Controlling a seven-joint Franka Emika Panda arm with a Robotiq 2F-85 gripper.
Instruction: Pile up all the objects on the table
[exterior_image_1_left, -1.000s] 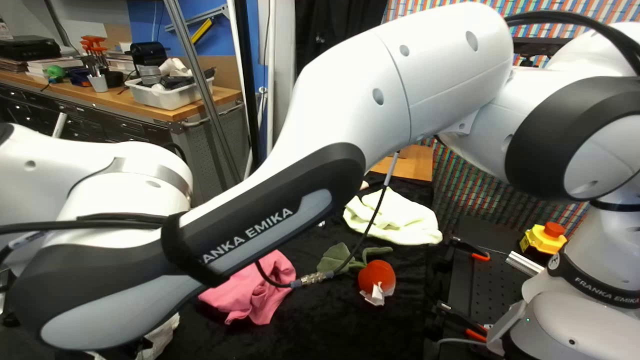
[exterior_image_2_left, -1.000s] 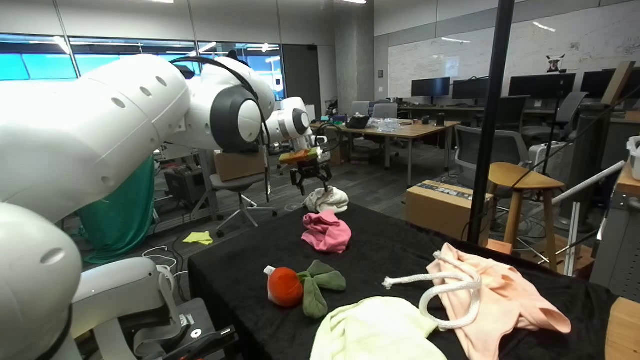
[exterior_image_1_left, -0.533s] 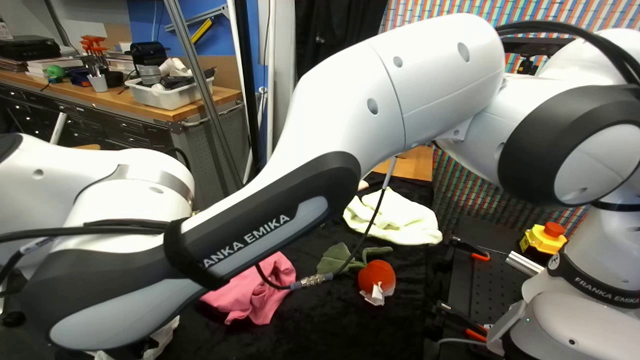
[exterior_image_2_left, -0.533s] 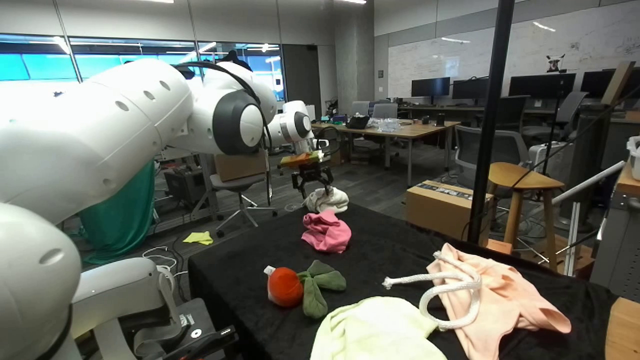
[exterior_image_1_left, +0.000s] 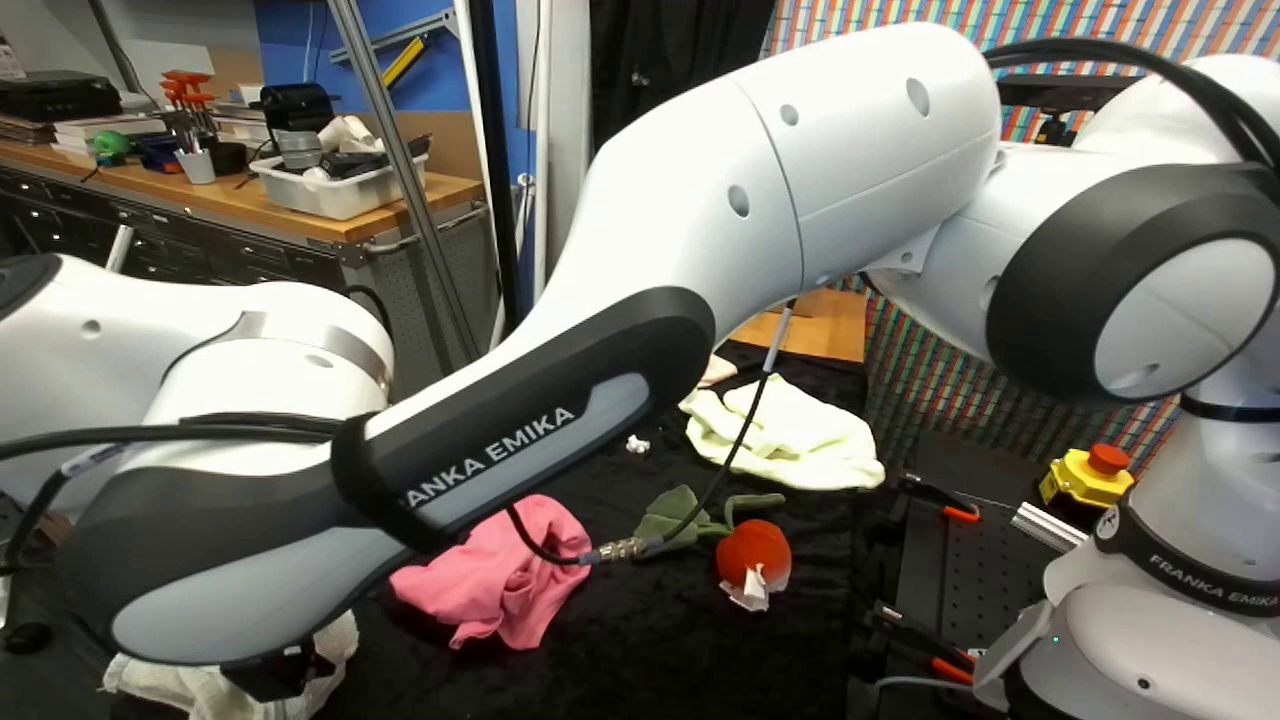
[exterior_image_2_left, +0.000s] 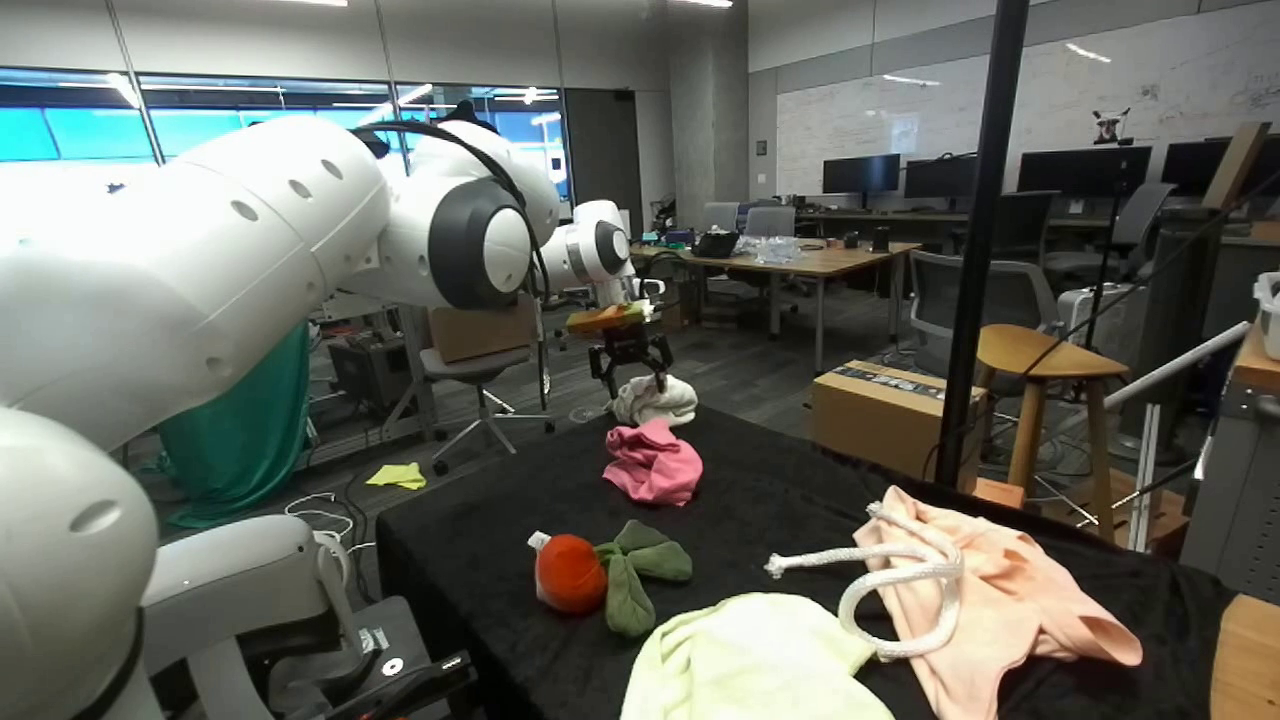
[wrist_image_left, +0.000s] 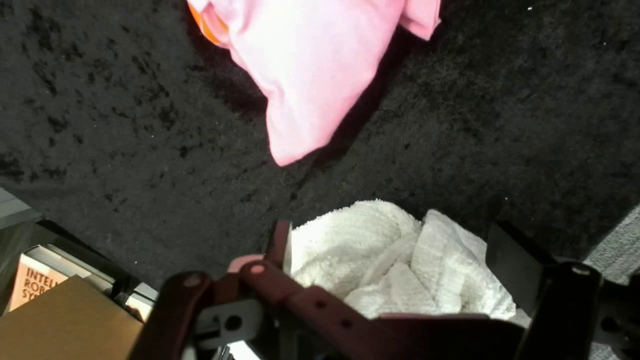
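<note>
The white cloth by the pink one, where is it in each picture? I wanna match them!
In an exterior view: the white cloth is at the bottom left, partly hidden.
In an exterior view: the white cloth is just below the middle.
Wrist view: the white cloth is low, right of the middle, between the fingers.
Shared landmark: the pink cloth nearby.

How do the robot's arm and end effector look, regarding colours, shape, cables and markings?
The arm is glossy white and rounded, with dark and pale grey panels and white "FRANKA EMIKA" lettering. Black cables run along it, and a black strap wraps it. The end effector is dark, with two jointed fingers.
</note>
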